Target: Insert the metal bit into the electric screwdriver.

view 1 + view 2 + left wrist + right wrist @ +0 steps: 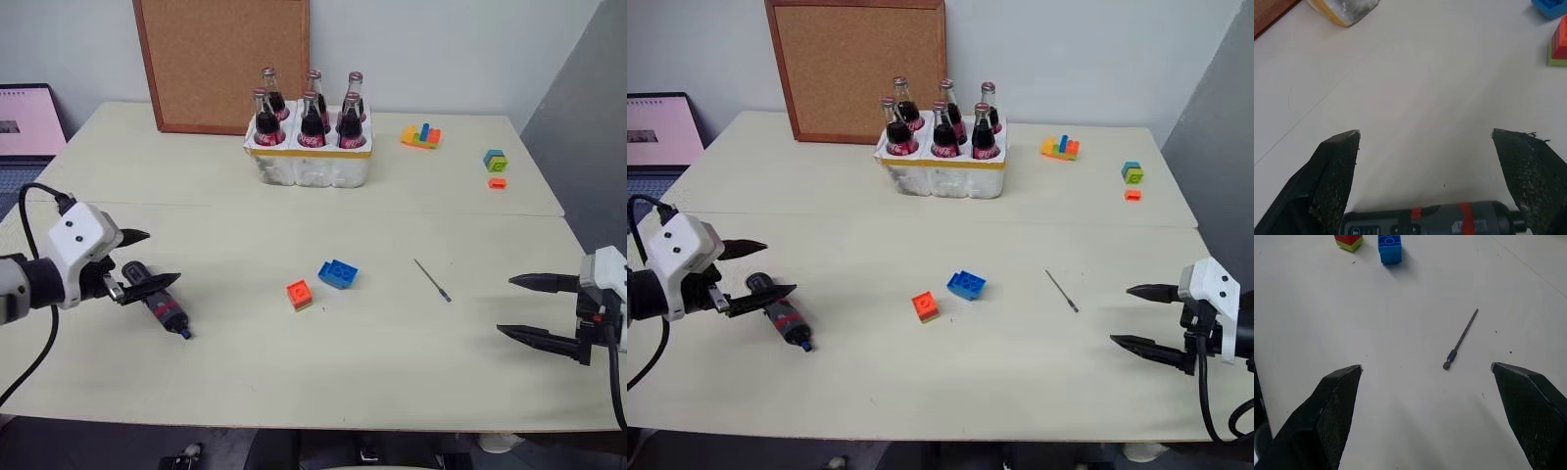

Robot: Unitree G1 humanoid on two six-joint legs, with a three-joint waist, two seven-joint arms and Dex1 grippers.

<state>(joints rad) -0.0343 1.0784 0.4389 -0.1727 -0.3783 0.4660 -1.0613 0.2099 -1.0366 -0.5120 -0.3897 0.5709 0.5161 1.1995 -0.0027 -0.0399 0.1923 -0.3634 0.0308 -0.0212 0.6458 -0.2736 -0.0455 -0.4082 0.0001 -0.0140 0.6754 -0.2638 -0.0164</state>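
The electric screwdriver (pixel 160 306), black with a red band, lies on the table at the left, its tip pointing toward the front edge. My left gripper (pixel 149 258) is open well above it; the tool (pixel 1435 220) lies on the table below the spread fingers (pixel 1334 171) without being gripped. The metal bit (pixel 432 280), a thin grey rod, lies flat right of centre. My right gripper (pixel 524 308) hangs open to the right of it, some way off; the right wrist view has the bit (pixel 1461 339) ahead of the wide-apart fingers (pixel 1337 401).
A white crate of several cola bottles (pixel 312 127) stands at the back centre before a cork board (pixel 223 61). A blue brick (pixel 338 273) and a red brick (pixel 300 294) lie mid-table. More bricks (pixel 421 136) (pixel 496 162) sit at the back right.
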